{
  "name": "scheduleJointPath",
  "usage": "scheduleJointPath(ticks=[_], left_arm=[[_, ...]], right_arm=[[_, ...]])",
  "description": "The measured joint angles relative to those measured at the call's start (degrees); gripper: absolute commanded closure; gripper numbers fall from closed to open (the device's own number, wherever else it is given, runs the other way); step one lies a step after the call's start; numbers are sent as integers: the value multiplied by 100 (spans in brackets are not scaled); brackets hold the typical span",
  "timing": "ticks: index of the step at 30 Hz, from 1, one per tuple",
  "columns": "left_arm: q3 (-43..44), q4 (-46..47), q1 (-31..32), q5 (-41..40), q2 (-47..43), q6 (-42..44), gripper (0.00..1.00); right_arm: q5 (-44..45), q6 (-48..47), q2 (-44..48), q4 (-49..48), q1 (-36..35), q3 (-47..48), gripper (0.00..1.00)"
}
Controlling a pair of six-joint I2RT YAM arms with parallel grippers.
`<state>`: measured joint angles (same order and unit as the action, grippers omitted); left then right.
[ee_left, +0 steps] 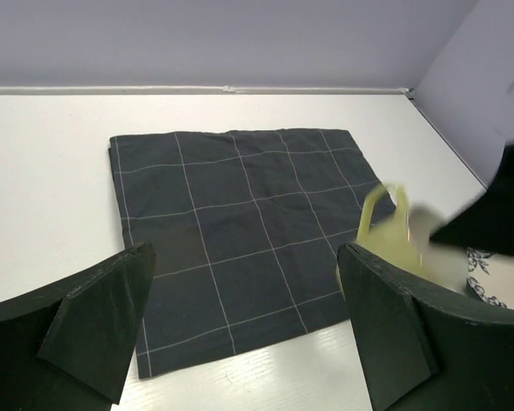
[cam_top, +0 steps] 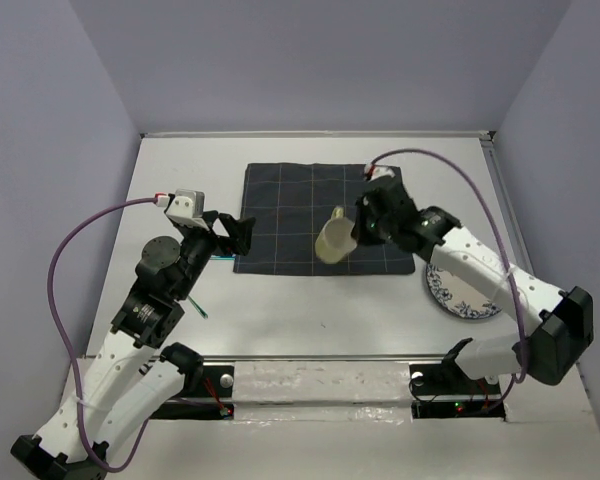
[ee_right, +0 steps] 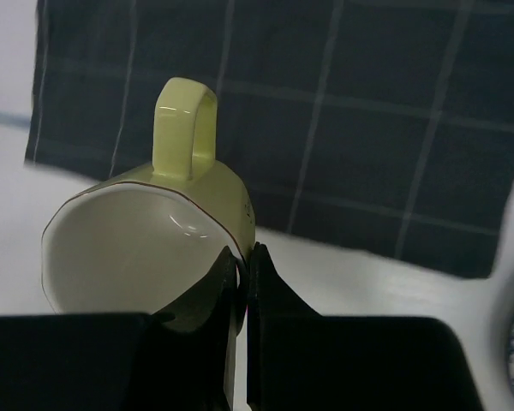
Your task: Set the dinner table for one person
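**Mug gripped by its rim above the mat's near part**

The white surface (cam_top: 310, 320) fills the view and carries a dark checked mat (cam_top: 280, 220) toward its far edge. Above the mat's near part a yellow mug (cam_top: 335, 240) hangs tilted. The right end effector (ee_right: 242, 257) is clamped on its wall, probably to stand it upright. A patterned plate (cam_top: 460, 297) lies near the right edge. The left end effector (ee_left: 246, 257) hovers at the mat's left side, jaws apart and holding nothing.

The right arm (cam_top: 480, 262) covers part of the patterned plate (cam_top: 458, 303).
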<state>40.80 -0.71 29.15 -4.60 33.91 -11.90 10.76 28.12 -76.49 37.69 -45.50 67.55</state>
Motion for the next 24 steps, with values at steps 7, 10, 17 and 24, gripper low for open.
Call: scheduleJointPath(ticks=[7,10,17,24], left_arm=[[0,0,4,2,-96,-2,1],[0,0,22,0,-153,-4,1],[0,-2,199,2,-234,-2,1],[0,-2,369,2,-260,0,1]], right_arm=[[439,-605,-1134,-522,2374,1429,100],[396,-702,-1899,-560,2806,2065,100],[79,-715,-3512,-490,3366,3276,100],[61,-693,-4192,-299,3521,3823,100]])
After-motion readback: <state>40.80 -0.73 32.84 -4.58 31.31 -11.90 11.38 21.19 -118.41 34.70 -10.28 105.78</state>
